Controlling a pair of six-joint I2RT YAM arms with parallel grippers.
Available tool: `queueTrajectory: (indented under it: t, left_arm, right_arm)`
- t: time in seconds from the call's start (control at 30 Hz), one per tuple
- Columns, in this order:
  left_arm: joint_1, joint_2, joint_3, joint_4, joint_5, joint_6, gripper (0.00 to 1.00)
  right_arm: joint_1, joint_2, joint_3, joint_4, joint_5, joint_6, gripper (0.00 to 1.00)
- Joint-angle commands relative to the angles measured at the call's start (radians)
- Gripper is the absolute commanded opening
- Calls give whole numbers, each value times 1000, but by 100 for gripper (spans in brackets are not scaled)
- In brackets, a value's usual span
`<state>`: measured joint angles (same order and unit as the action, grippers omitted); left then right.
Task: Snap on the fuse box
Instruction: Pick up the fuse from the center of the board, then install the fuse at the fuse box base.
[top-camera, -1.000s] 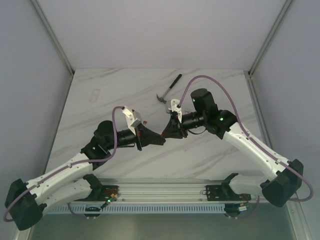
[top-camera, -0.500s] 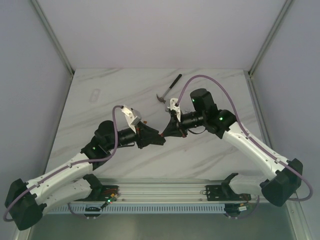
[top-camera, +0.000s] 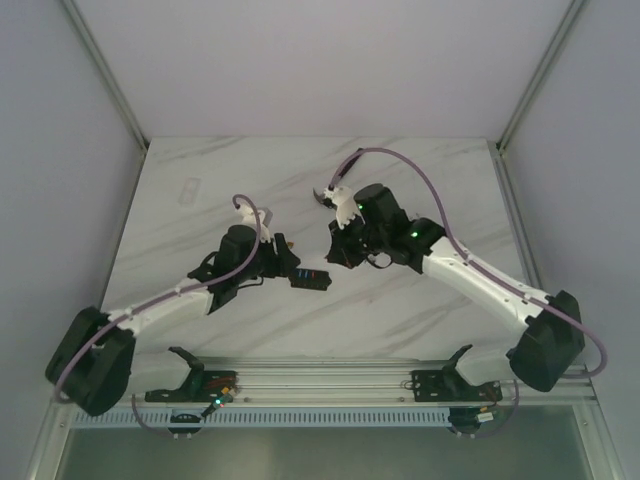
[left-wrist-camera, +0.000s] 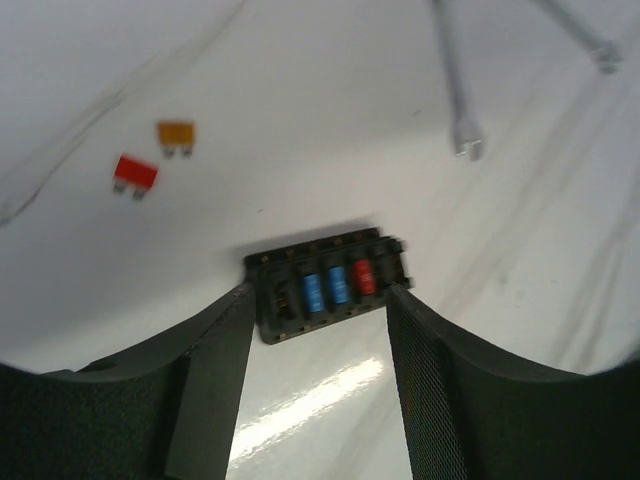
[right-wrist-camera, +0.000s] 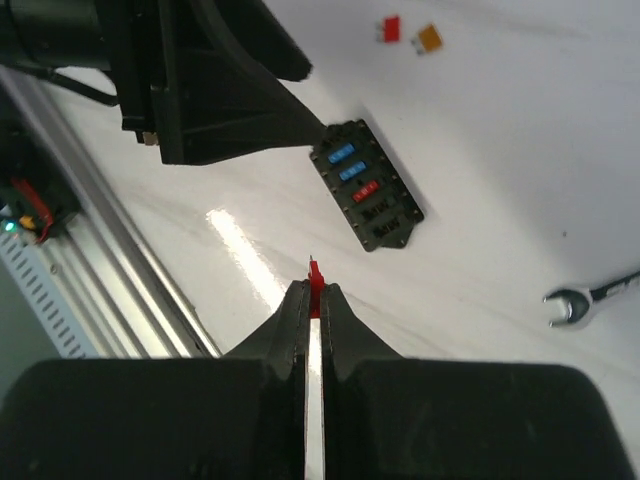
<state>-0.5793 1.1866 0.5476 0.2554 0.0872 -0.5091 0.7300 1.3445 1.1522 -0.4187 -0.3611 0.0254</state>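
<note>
The fuse box (top-camera: 311, 279), a small black box with two blue fuses and a red one in a row (left-wrist-camera: 328, 284), lies flat on the marble table (top-camera: 420, 190). My left gripper (left-wrist-camera: 318, 300) is open, and its fingertips flank the box's near corners without gripping it (top-camera: 290, 272). My right gripper (right-wrist-camera: 315, 295) is shut on a small red fuse (right-wrist-camera: 316, 283) that sticks out past the tips. It hovers a short way to the right of the box (right-wrist-camera: 365, 196), above the table (top-camera: 335, 255).
A loose red fuse (left-wrist-camera: 134, 173) and an orange one (left-wrist-camera: 175, 133) lie beyond the box (right-wrist-camera: 391, 29) (right-wrist-camera: 429, 38). A wrench (right-wrist-camera: 590, 298) lies behind the right arm. A small clear piece (top-camera: 187, 189) sits at the far left. The rail (top-camera: 320, 385) runs along the near edge.
The left gripper opened and let go of the fuse box, which now lies on the table. The grippers parted, and the right one closed on the red fuse and drew back.
</note>
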Motion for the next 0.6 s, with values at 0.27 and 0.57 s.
queueTrajectory:
  t: [0.27, 0.57]
  left_arm:
    - [31, 216, 83, -72, 55, -173, 66]
    - [24, 254, 38, -56, 91, -293, 65]
  right_arm:
    - [47, 149, 19, -124, 375, 449, 0]
    - [61, 338, 169, -283, 388, 540, 0]
